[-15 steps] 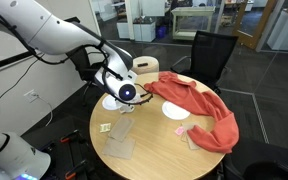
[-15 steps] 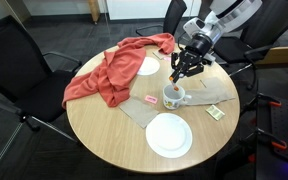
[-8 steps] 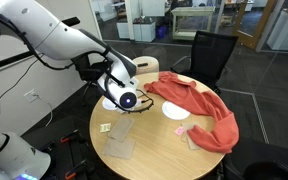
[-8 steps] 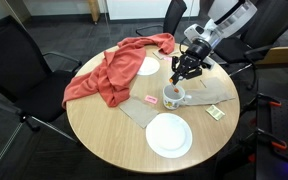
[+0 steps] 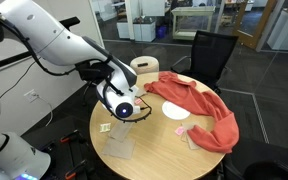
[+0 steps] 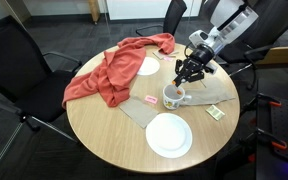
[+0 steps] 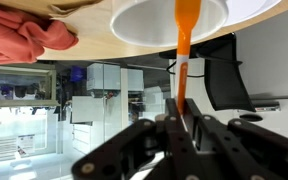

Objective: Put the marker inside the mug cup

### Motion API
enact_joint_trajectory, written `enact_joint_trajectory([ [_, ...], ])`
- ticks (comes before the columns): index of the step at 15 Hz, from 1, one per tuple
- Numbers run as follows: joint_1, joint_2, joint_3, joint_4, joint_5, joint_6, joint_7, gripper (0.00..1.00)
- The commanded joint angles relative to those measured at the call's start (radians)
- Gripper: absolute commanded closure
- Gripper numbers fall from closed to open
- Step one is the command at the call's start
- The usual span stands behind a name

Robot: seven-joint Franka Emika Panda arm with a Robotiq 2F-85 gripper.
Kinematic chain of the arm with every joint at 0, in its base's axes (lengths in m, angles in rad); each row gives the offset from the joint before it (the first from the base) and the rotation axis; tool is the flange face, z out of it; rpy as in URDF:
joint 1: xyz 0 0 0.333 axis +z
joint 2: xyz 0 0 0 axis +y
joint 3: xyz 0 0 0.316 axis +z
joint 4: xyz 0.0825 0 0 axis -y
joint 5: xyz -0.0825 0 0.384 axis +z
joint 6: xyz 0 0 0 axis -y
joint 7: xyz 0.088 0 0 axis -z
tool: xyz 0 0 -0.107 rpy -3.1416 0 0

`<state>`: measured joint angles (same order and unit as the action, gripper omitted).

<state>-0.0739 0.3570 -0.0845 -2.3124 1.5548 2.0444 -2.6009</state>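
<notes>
Change since a second ago: the white arm has come down over the round wooden table (image 6: 99, 135). Its black two-finger gripper (image 6: 188, 77) now hangs just above the small white mug cup (image 6: 174, 96). The other things on the table lie where they did.
Claw: almost closed, its two dark fingers (image 7: 144, 140) pinch the thin orange marker (image 7: 186, 30) between them, as the wrist view shows.
Marker: held at a slant in the grip, with its paler stretch next to the fingers and its bright orange end towards the mug cup.
Marker against mug: in the wrist view the orange end overlaps the round white mouth of the mug cup (image 7: 144, 20). Whether it has passed the rim cannot be told.
Mug cup: upright on the bare table beside a flat tan sheet (image 6: 142, 112), well in from the table's edge.
Red cloth: crumpled across the far part of the table (image 6: 114, 72) (image 5: 199, 105), well apart from the mug cup.
Flat white plate: bare, near the mug cup and close to the table's edge (image 6: 169, 135).
Small pink-white card (image 6: 147, 100): flat on the table between the cloth and the mug cup.
Flat tan sheet: lies near the table's edge, close below the gripper in an exterior view (image 5: 119, 140).
</notes>
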Motion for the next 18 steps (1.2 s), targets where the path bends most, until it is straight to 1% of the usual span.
enact_joint_trajectory([
  [1,-0.001,-0.03,-0.015,-0.025,0.013,0.003,0.002,0.56],
  [8,-0.007,-0.072,-0.027,-0.048,0.016,-0.004,0.002,0.03],
  [9,-0.01,-0.084,-0.028,-0.055,0.014,-0.006,0.002,0.0],
  [12,-0.016,-0.115,-0.032,-0.079,0.003,-0.011,0.002,0.0],
  [13,-0.009,-0.055,-0.026,-0.03,-0.001,-0.002,0.002,0.0],
  [18,-0.009,-0.05,-0.027,-0.032,-0.001,-0.002,0.002,0.0],
])
